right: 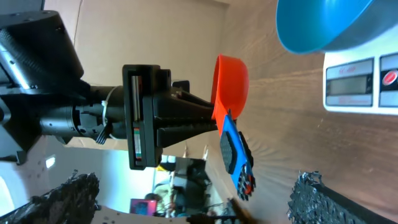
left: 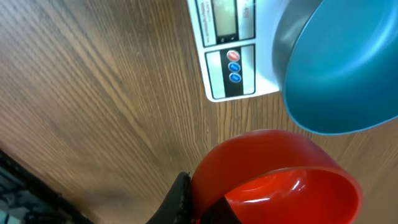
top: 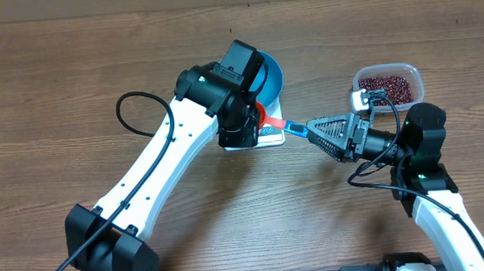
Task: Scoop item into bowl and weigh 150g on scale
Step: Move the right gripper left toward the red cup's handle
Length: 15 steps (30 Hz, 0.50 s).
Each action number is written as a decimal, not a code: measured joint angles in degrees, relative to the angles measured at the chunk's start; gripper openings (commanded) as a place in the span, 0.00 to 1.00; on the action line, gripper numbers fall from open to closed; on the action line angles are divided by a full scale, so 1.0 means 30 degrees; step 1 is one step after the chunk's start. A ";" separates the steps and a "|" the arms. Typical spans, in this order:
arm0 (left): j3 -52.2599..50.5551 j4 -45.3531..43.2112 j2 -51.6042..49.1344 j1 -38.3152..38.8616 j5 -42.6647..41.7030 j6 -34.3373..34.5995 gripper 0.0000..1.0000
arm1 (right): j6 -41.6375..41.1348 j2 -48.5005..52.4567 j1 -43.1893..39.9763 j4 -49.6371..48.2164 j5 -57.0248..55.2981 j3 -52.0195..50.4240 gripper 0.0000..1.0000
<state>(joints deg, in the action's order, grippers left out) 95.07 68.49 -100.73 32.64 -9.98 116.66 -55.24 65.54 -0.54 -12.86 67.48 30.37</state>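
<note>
**Wooden surface, scoop held out between two arms**

Wood-grain surface (top: pixel 73 70) runs under both arms and carries everything you need. Nearest you, the left arm (top: pixel 168 148) rises from its base and bends down at the wrist. Its jaws are clamped on the red scoop (right: pixel 230 81) just where the cup meets the blue handle (right: pixel 234 152). The right arm (top: pixel 424 134) is held high and level, pointing left with its jaws spread wide. The handle's free end aims into their gap; whether it touches either finger you cannot tell.

By the look of it the scoop is stiff, light, smooth plastic. Take it by the flat handle, squeezing across the broad faces and well up from the tip so it cannot pivot.

Just beyond, the white scale (left: pixel 230 56) carries the blue bowl (top: pixel 272 76), which is probably light and may slide if you nudge it. Farthest, at the right, the beans (top: pixel 385 85) sit in the clear tub (top: pixel 416 75), well apart from the bowl. They are tiny and loose and will likely roll, so keep the cup level once it is loaded.
</note>
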 measured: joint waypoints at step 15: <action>0.0000 -0.0423 0.0000 0.0889 -0.0590 0.0590 0.04 | -0.1078 0.0000 0.2215 -0.0007 -0.1836 0.0007 0.96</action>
<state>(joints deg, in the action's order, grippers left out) 95.07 67.22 -100.73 35.31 -11.75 118.43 -58.48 65.54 6.11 -12.88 61.98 30.39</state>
